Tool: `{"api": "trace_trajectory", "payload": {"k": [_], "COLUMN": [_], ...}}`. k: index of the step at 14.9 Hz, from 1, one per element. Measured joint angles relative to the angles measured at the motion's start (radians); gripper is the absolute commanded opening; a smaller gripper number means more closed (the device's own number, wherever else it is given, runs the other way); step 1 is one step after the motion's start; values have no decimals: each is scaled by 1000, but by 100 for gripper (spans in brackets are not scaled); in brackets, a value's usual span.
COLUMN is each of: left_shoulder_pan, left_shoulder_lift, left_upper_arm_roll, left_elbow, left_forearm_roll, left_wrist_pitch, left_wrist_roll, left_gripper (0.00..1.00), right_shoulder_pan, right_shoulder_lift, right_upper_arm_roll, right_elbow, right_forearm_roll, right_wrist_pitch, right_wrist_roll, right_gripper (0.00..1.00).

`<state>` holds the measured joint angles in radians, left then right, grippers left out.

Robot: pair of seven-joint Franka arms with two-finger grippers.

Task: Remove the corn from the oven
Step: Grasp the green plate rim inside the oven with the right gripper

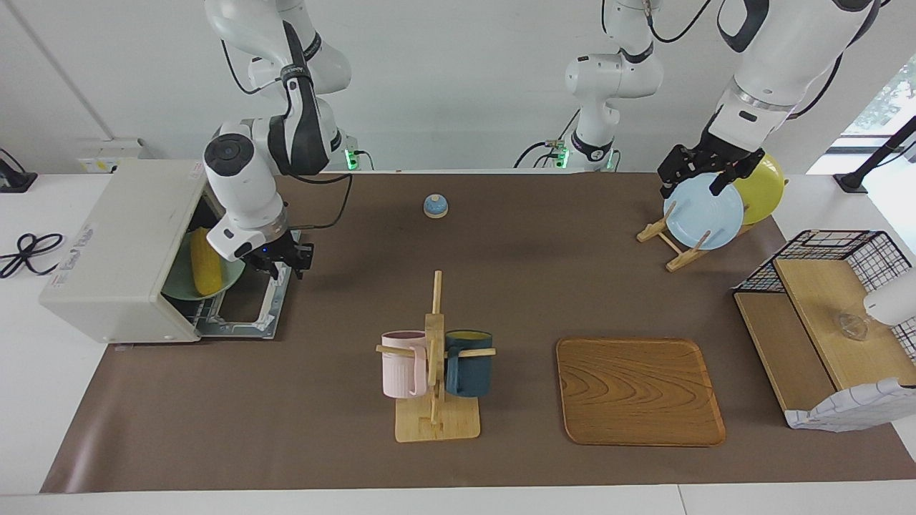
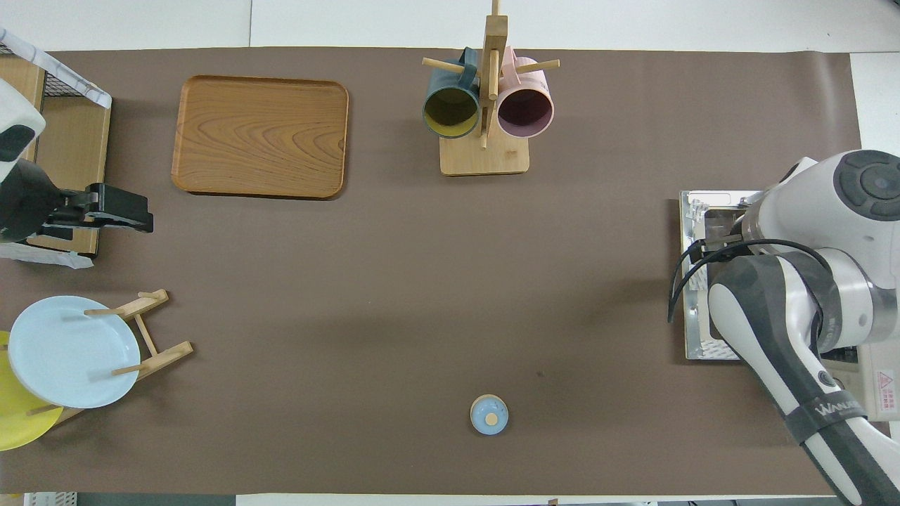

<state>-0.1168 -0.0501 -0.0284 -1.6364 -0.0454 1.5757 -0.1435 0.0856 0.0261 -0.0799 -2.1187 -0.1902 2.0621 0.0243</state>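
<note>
The off-white oven (image 1: 118, 247) stands at the right arm's end of the table, its door (image 1: 247, 315) dropped flat onto the mat. Inside, the yellow corn (image 1: 203, 262) lies on a green plate (image 1: 177, 286) on the rack. My right gripper (image 1: 286, 270) hangs open and empty over the door, just in front of the opening and close to the plate's rim. In the overhead view the right arm's wrist covers the gripper and the corn; only the door (image 2: 695, 330) and a corner of the oven (image 2: 879, 383) show. My left gripper (image 1: 695, 179) waits open high over the mat, between the plate rack and the wooden tray.
A mug rack (image 1: 434, 372) with a pink and a dark blue mug stands mid-table, a wooden tray (image 1: 639, 390) beside it. A small blue bell (image 1: 435, 206) lies nearer the robots. A light blue plate (image 1: 703, 214) and a yellow plate (image 1: 764, 187) stand in a rack; a wire basket (image 1: 830, 247) sits nearby.
</note>
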Motion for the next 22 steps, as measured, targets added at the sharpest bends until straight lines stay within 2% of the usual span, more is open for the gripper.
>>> {"api": "trace_trajectory", "payload": {"k": [2,7,13,17,22], "left_shoulder_pan": [-3,-6,-9,-9,-9], "left_shoulder_lift": [0,0,0,0,0], "left_upper_arm_roll": [0,0,0,0,0], "left_elbow": [0,-2,-6,-10,-11], "left_forearm_roll": [0,0,0,0,0], "left_wrist_pitch": [0,1,1,2,3], "left_wrist_roll": [0,0,0,0,0], "left_gripper": [100,100,100,100,100], "right_shoulder_pan": [-27,-40,-45,-58,-58], "right_shoulder_lift": [0,-3,-17,-26,-33], "right_upper_arm_roll": [-2,-2,-2,-3,-1], "right_elbow": [-3,-26,-73,-87,-104], "right_forearm_roll": [-14,-16,-34,-114,-119], "right_wrist_pitch": [-9,-2,32,32,54], "right_wrist_roll": [0,5,6,6,6], "right_gripper": [46,37,34,32,30]}}
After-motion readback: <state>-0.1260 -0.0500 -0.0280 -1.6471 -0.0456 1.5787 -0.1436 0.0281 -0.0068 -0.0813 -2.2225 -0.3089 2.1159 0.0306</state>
